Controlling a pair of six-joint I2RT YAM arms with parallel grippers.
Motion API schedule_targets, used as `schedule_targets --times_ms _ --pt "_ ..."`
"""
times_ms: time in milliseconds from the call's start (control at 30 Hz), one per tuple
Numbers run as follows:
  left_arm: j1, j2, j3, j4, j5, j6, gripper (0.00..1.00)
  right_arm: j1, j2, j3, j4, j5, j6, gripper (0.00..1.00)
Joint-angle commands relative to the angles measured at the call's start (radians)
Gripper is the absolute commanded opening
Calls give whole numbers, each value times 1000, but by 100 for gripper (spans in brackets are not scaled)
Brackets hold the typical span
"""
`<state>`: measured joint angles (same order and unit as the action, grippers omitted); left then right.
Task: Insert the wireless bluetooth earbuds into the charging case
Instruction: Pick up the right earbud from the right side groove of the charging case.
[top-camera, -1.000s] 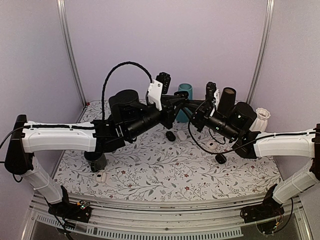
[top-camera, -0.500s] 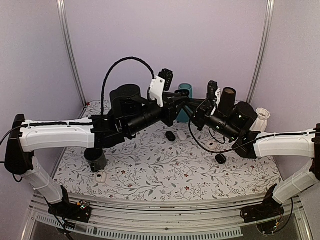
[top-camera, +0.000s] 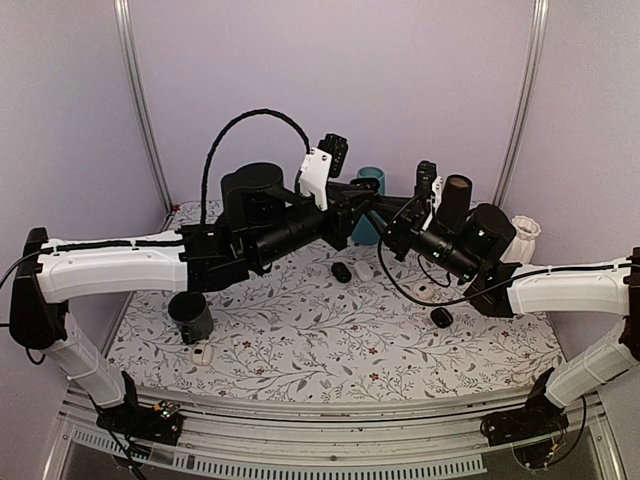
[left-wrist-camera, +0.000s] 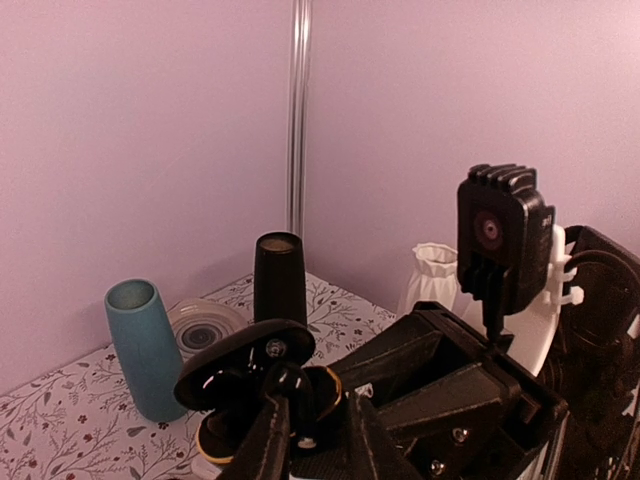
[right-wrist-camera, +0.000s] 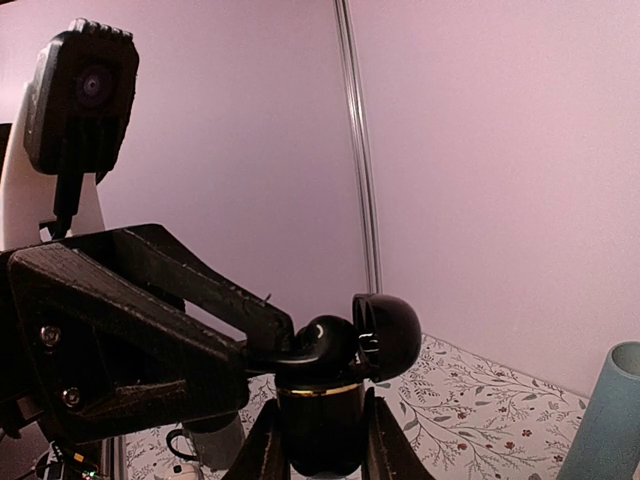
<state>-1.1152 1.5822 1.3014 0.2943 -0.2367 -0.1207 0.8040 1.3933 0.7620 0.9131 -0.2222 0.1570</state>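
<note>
Item: small glossy black pebble-shaped charging case (right-wrist-camera: 320, 440), lid open, clamped upright in your right gripper (right-wrist-camera: 320, 412), in mid-air. Left gripper (left-wrist-camera: 312, 405): narrow, pinching a tiny black bean-shaped earbud (right-wrist-camera: 322, 340) at the case mouth. Handling: align with the socket, press gently, release only once seated.

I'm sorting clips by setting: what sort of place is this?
Probably a robot test booth: a left arm and right arm bolted at a table edge, plain lilac walls with metal posts, a floral cloth.
</note>
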Motion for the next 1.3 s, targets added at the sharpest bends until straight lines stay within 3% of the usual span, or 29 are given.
schedule_targets --times_ms 0,1267 --pt "2 -2 18 -44 -4 -3 20 3 -18 30 53 -11 4 3" --pt "7 30 86 -80 52 21 1 4 -17 26 35 41 -5 3"
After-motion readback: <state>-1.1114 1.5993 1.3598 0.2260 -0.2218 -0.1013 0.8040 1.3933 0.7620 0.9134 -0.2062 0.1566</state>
